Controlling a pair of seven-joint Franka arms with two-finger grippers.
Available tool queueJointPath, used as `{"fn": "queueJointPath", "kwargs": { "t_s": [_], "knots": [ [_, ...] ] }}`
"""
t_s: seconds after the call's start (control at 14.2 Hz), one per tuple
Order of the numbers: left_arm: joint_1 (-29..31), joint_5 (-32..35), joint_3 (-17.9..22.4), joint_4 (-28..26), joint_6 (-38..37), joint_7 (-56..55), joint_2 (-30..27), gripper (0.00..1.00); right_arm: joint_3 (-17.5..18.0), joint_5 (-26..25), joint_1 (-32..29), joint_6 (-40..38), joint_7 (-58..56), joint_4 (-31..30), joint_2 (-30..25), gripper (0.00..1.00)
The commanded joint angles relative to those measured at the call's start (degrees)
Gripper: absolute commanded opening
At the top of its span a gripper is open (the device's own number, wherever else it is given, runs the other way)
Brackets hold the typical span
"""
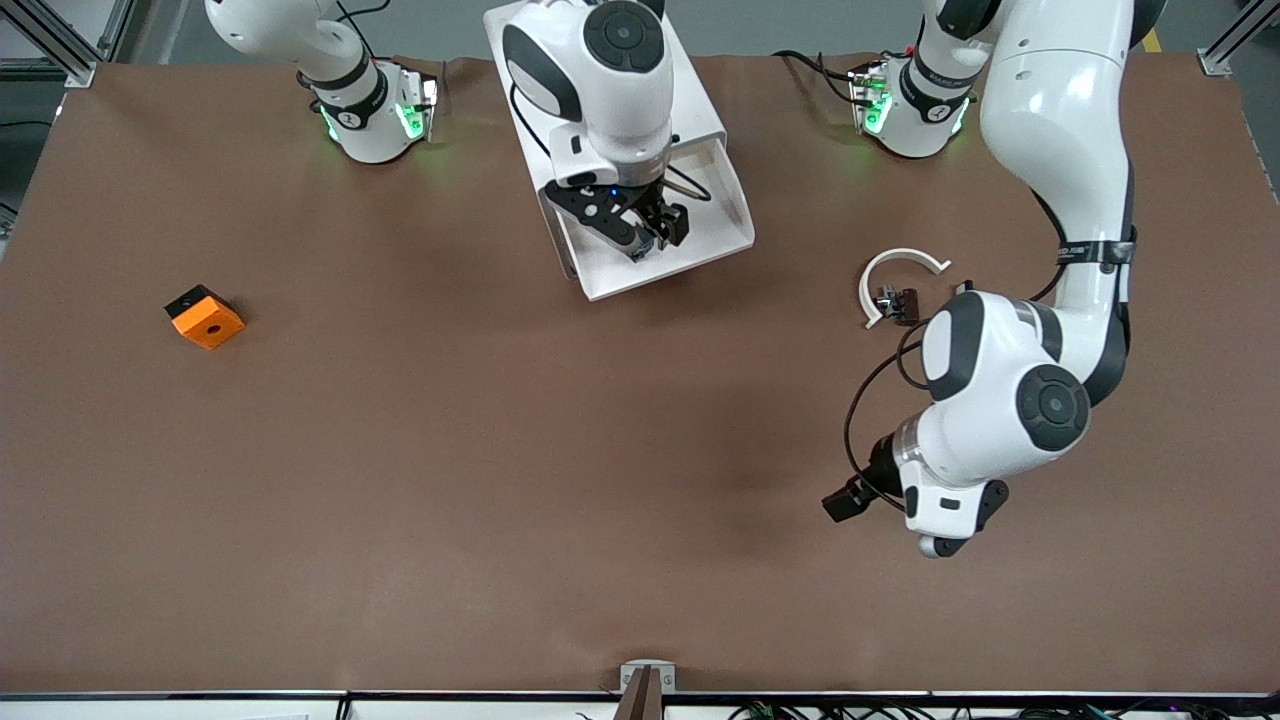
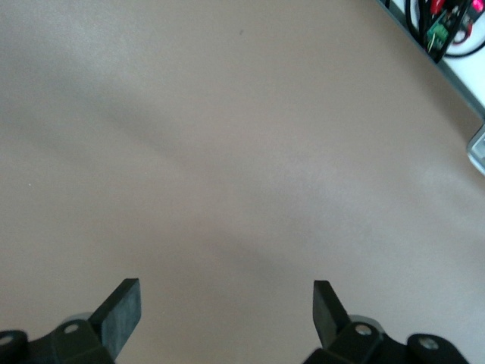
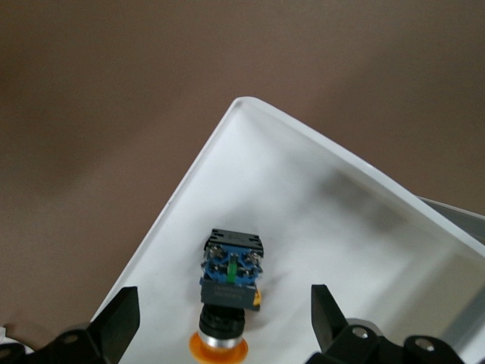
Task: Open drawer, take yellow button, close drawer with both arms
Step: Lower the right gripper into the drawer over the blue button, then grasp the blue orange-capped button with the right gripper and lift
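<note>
Lying in the drawer (image 3: 333, 227), the button (image 3: 227, 292) sits below the open right gripper (image 3: 225, 318) fingers (image 3: 121, 318).

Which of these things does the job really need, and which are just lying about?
Needed:
- drawer, pulled open
- button lying in it
- right gripper, open over the button
- left gripper, open over bare table

Lying about:
- orange block
- white ring
- small black clips beside the ring

drawer (image 1: 735, 215) pulled out | right gripper (image 1: 655, 232) over it | orange block (image 1: 205, 316) apart
</note>
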Motion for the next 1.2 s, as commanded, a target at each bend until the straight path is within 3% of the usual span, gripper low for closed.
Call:
{"fn": "queueJointPath", "kwargs": {
  "t_s": [0.0, 0.99, 1.06, 1.13],
  "knots": [
    [-0.7, 2.3, 0.3, -0.6, 0.8, 0.6, -0.3, 1.0, -0.4, -0.9, 0.5, 1.0, -1.3, 0.9, 2.1, 1.0],
    [-0.8, 2.5, 0.3, -0.7, 0.8, 0.9, -2.4, 1.0, -0.5, -0.8, 0.2, 0.1, 1.1, -0.4, 2.0, 1.0],
    [-1.3, 2.5, 0.3, -0.7, 0.7, 0.9, -2.7, 1.0, -0.5, -0.8, 0.2, 0.1, 1.1, -0.3, 2.0, 0.87],
    [-1.5, 2.4, 0.3, -0.8, 0.7, 1.0, -2.9, 1.0, -0.5, -0.8, 0.3, 0.1, 1.2, -0.3, 2.0, 0.67]
  ]
}}
